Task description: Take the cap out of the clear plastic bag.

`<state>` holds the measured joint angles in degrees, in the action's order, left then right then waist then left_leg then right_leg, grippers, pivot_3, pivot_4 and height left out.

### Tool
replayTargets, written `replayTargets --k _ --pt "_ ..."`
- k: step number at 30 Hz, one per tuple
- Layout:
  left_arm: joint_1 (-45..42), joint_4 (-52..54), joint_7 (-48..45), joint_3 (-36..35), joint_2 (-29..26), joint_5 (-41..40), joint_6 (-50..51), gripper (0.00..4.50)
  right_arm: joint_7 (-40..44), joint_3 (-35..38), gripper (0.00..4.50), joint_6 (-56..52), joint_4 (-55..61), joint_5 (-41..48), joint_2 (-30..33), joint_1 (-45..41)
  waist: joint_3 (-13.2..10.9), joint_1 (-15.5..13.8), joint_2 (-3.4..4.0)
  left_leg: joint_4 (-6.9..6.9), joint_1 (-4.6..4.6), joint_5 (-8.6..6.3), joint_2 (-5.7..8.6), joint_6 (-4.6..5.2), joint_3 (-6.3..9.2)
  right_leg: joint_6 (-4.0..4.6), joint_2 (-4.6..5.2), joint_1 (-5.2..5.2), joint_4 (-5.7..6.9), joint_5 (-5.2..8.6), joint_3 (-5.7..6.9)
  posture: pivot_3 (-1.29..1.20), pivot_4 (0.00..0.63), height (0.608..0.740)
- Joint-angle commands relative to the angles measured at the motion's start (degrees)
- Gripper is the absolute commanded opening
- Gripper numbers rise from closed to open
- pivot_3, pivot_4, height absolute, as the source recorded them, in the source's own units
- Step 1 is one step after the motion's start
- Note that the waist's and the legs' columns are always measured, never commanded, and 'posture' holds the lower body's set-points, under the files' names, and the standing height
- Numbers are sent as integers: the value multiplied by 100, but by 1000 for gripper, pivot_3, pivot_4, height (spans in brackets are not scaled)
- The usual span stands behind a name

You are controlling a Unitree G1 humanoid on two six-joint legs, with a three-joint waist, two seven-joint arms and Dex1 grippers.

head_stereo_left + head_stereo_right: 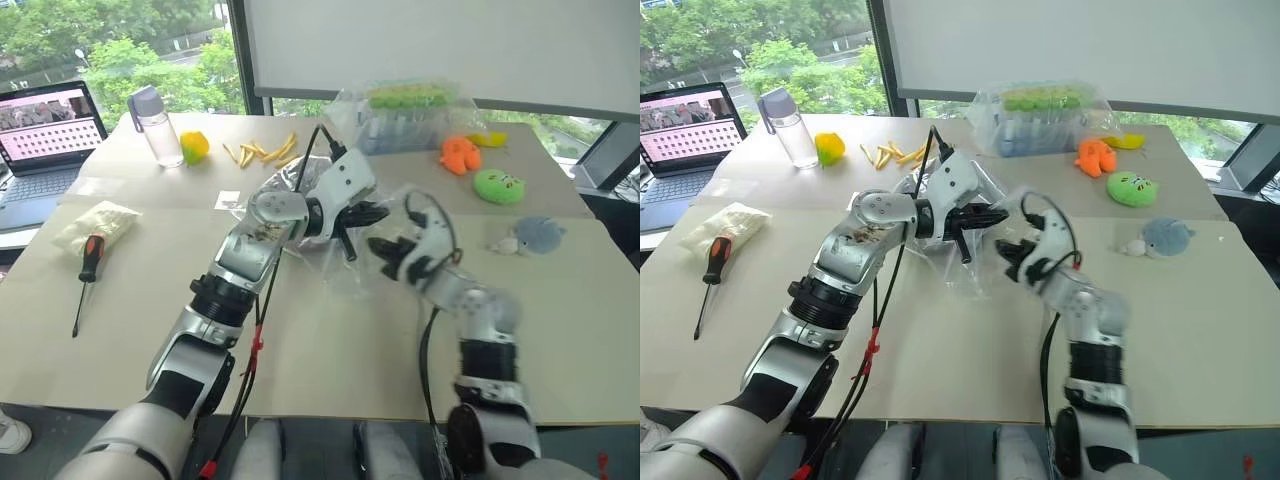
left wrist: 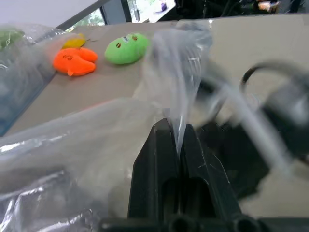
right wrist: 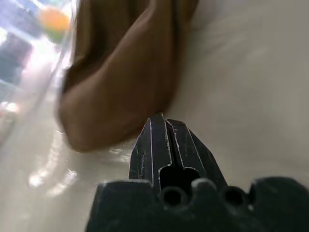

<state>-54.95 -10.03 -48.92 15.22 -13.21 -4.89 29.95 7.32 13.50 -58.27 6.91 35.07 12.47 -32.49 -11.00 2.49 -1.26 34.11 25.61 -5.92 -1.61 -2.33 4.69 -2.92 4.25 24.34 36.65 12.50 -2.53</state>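
My left gripper (image 1: 375,213) is raised over the middle of the table, shut on a fold of the clear plastic bag (image 2: 179,67), which hangs crumpled between the two arms (image 1: 345,268). Close to its right, my right gripper (image 1: 386,250) is shut, its fingertips (image 3: 161,121) just short of the edge of the dark brown cap (image 3: 125,72). The cap stretches away from the tips, with shiny plastic along one side of it. In the eye views the cap is hard to make out behind the grippers and plastic.
A bulky clear bag with green and blue contents (image 1: 410,115) stands at the back. Orange (image 1: 460,155), green (image 1: 498,185) and grey-blue (image 1: 535,235) plush toys lie right. On the left are a laptop (image 1: 45,130), bottle (image 1: 155,125), screwdriver (image 1: 88,265) and white packet (image 1: 95,225).
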Motion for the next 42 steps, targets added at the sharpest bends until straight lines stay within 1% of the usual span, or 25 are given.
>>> replayTargets --k 1,4,7,10,12,14,16,17,19,21,22,24,27,28,31,34,36,39,42 --pt "-110 22 0 69 116 -22 -195 0 245 -93 39 -765 1244 340 664 218 0 7 0 -1 -1 0 -2 0 0 2 -2 -1 1 1 0 0 150 740" --pt "-122 -37 -12 89 154 -12 -248 0 283 297 39 -1145 1598 633 943 360 0 31 0 -3 -11 0 -10 0 0 37 -9 -4 5 21 2 0 150 740" --pt "-115 -56 -27 99 171 -26 -283 0 339 733 39 -1524 1927 1026 1063 580 0 -6 -1 -2 -9 0 -9 0 0 37 -8 -4 8 21 2 0 150 740" --pt "-144 -98 -26 101 172 -21 -310 0 357 832 39 -1381 1799 1243 777 647 0 8 -1 7 -5 0 -5 0 0 32 -3 -8 0 18 0 0 150 740" --pt "-178 -108 -31 109 148 5 -344 0 319 884 39 -1387 1692 1442 475 633 0 18 -1 11 -5 0 -6 1 0 28 -4 -8 -1 15 0 0 150 740" --pt "-241 -78 -56 95 108 3 -319 0 135 944 39 -1282 1510 1569 11 561 0 16 -1 11 -7 0 -8 1 0 28 -7 -6 7 15 0 0 150 740" --pt "-305 46 -83 54 31 -23 -214 0 -5 932 581 -1094 1248 1654 -490 476 0 17 0 11 -8 0 -11 0 0 29 -12 -6 9 15 1 0 150 740" --pt "-327 103 -98 35 -3 -41 -163 0 -111 989 745 -1007 1092 1692 -727 412 0 18 0 11 -8 0 -12 1 0 28 -12 -6 10 14 0 0 150 740" --pt "-362 223 -108 2 -58 -82 -46 0 -457 1105 1365 -705 621 1563 -1155 245 -1 19 1 11 -7 0 -11 1 0 25 -11 -6 9 11 -1 0 150 740" --pt "-377 331 -82 -17 -67 -120 69 0 -657 1122 2063 -559 317 1480 -1371 174 -1 13 1 12 -7 0 -10 1 0 3 -10 -6 8 -2 -1 0 150 740" --pt "-387 390 -70 -31 -63 -144 147 0 -775 1124 2328 -518 149 1467 -1489 141 -1 -4 1 12 -7 0 -10 1 0 2 -10 -6 7 -3 -1 0 150 740" --pt "-365 563 -71 -3 -62 -175 331 0 -993 1222 3072 -502 -119 1608 -1724 93 -1 -13 1 11 -6 0 -11 1 0 3 -10 -7 5 -2 2 0 150 740" --pt "-246 903 -55 103 -82 -210 631 0 -1215 1354 4134 -621 -335 1812 -1857 124 -2 -14 3 6 -1 0 -10 1 0 2 -9 -6 -1 -2 2 0 150 740" --pt "-222 995 -52 149 -118 -181 683 0 -1261 1370 4412 -666 -405 1865 -1858 132 -2 -15 3 6 0 0 -9 1 0 2 -8 -4 -2 -2 2 0 150 740" --pt "-215 1193 22 193 -122 -162 835 0 -1394 1340 4461 -778 -614 1862 -1782 122 -2 0 3 4 -1 0 -11 1 0 2 -9 -5 0 -1 3 0 150 740" --pt "-199 1370 148 196 -8 -218 1018 0 -1394 1309 4461 -755 -1043 1822 -1708 -18 -1 25 4 4 -7 0 -13 1 0 5 -13 -6 4 0 2 0 150 740" --pt "-169 1481 222 229 61 -232 1122 0 -1297 1202 4461 -635 -1331 1674 -1614 -105 -1 38 4 4 -12 0 -17 1 0 9 -16 -8 5 -3 2 0 150 740" --pt "-97 1653 318 262 162 -295 1277 0 -1225 1317 4461 -273 -2014 1649 -1671 -428 -1 72 4 8 -22 0 -23 1 0 38 -23 -16 6 10 1 0 150 740" --pt "-49 1816 416 281 236 -354 1428 0 -1094 1294 4461 55 -2562 1559 -1680 -741 -1 129 4 9 -28 0 -25 1 0 42 -27 -20 7 8 -2 0 150 740"
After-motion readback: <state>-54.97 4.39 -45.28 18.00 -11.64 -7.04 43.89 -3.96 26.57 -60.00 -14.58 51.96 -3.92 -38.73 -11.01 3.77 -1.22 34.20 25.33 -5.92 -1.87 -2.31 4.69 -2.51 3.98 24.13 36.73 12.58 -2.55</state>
